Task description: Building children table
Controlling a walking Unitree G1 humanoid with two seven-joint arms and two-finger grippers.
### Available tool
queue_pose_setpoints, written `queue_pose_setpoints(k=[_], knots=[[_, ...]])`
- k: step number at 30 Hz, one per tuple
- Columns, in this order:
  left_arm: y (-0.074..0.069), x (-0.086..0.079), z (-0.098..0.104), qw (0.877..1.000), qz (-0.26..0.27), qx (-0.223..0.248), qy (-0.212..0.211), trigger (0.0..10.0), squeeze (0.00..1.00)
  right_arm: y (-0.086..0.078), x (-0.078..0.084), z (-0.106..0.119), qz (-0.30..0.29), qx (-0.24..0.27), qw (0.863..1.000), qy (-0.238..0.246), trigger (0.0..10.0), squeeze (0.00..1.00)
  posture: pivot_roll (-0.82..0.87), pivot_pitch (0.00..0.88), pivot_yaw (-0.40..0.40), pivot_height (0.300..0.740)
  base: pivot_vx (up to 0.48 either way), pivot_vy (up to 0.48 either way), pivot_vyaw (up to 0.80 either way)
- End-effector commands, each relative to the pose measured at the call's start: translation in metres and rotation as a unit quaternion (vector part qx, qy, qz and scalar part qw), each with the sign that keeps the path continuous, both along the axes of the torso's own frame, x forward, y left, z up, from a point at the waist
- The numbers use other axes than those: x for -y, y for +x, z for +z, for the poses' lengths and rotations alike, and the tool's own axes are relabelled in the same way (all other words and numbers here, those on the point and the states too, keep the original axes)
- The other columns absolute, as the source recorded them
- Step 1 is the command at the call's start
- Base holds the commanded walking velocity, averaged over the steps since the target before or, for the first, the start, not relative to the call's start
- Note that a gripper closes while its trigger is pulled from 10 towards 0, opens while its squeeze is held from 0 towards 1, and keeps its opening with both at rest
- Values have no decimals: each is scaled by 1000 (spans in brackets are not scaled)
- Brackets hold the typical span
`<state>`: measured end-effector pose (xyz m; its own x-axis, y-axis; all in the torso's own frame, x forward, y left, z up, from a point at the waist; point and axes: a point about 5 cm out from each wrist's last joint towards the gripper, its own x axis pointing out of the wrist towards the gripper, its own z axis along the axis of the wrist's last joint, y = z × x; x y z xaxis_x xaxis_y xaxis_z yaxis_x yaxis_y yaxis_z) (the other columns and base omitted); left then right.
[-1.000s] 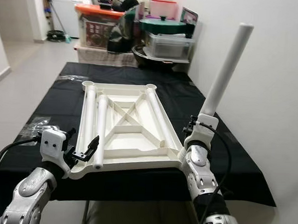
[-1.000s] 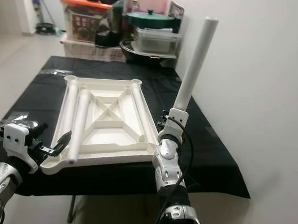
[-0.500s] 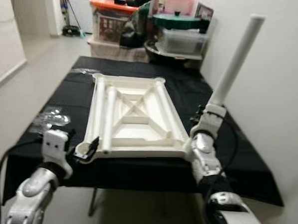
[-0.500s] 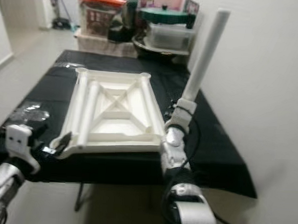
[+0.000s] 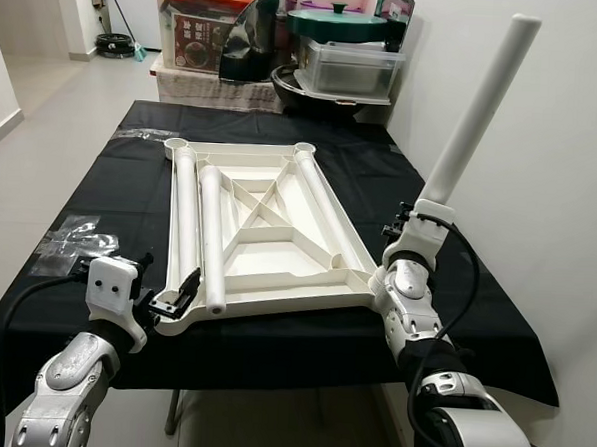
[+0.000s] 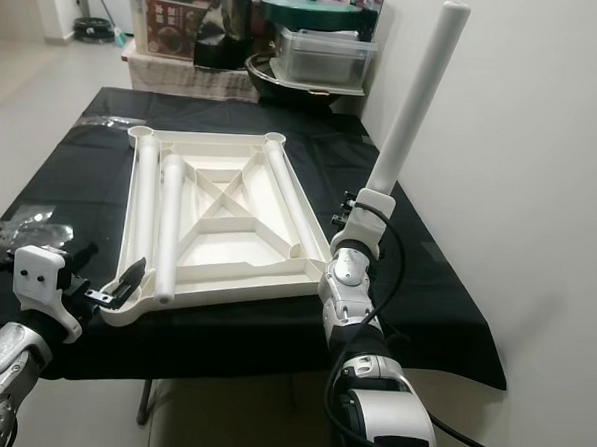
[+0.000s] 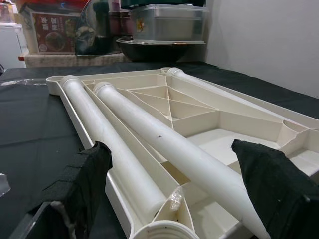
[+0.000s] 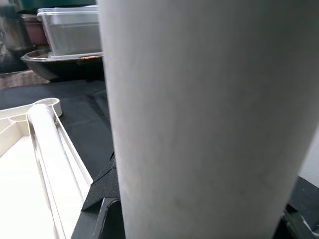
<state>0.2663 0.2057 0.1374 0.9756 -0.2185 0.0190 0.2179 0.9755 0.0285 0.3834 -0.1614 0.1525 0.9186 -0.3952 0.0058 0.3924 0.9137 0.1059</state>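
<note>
The white tabletop [image 5: 269,222] lies upside down on the black cloth [image 5: 130,190], ribs and corner sockets facing up, presumably so that legs can be pushed into the corners from above. The left pincer [image 5: 172,299] sits at the near corner socket [image 7: 162,230]; its fingers [image 7: 79,181] are spread apart with that corner between them, probably to steady the tabletop or line it up.

The right pincer [image 5: 406,234], at the tabletop's opposite near corner and just outside its edge, is clamped on the foot of one leg [image 5: 480,108], which rises steeply and leans away towards the wall. Held this way, the leg has its lower end already at that corner's socket.

By count: one tabletop, four legs in all. One is held, and three lie loose [image 5: 210,234] inside the tabletop, running away from the left pincer. Two of them are close beside it, the third along the far edge [image 5: 320,200] nearer the right pincer. No leg is fitted yet.
</note>
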Motion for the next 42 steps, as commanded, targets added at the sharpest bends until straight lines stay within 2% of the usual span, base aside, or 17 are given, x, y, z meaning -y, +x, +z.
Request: queue_pose_setpoints(k=[1, 6, 12, 16, 21, 27, 29, 32, 33, 35, 39, 42], knots=[[1, 5, -3, 1000, -9, -2, 1, 10000, 0, -16, 6, -48, -12, -98, 995, 20, 0, 0, 56, 0, -91, 740, 0, 0, 0], [3, 6, -3, 1000, -13, -1, 3, 10000, 0, -13, 7, -37, -23, -59, 997, 41, 0, 0, 45, 0, -87, 740, 0, 0, 0], [3, 6, -4, 1000, -13, -1, 3, 10000, 0, -14, 8, -36, -32, -52, 996, 58, 0, 0, 41, 0, -85, 740, 0, 0, 0], [4, 6, -4, 1000, -13, -2, 2, 10000, 0, -13, 3, -33, -18, -51, 992, 117, 0, 0, 42, 0, -83, 740, 0, 0, 0], [5, 6, -4, 1000, -14, -1, 3, 10000, 0, -9, 1, -20, 5, -30, 994, 106, 0, 0, 29, 0, -77, 740, 0, 0, 0], [7, 8, -5, 1000, -18, -1, 3, 10000, 0, -7, 1, -17, 23, -26, 996, 83, 0, 0, 25, 0, -77, 740, 0, 0, 0], [7, 9, -5, 1000, -18, 0, 3, 10000, 0, -6, -1, -12, 42, -17, 997, 64, 0, 0, 28, 0, -80, 740, 0, 0, 0], [7, 8, -6, 1000, -18, 0, 4, 10000, 0, -1, -18, 3, 141, 12, 990, -2, 0, 0, 25, 0, -77, 740, 0, 0, 0], [7, 9, -6, 1000, -19, -1, 4, 10000, 0, 0, -25, 4, 184, 10, 983, -13, 0, 0, 23, 0, -79, 740, 0, 0, 0], [7, 9, -6, 1000, -19, -1, 4, 10000, 0, 0, -25, 4, 184, 10, 983, -13, 0, 0, 23, 0, -79, 740, 0, 0, 0], [8, 10, -7, 1000, -21, -1, 3, 10000, 0, 1, -37, 3, 256, 5, 966, -24, 0, 0, 26, 0, -84, 740, 0, 0, 0], [9, 11, -7, 1000, -20, 1, 2, 10000, 0, 1, -38, 1, 272, -3, 962, -15, 0, 0, 33, 0, -92, 740, 0, 0, 0]])
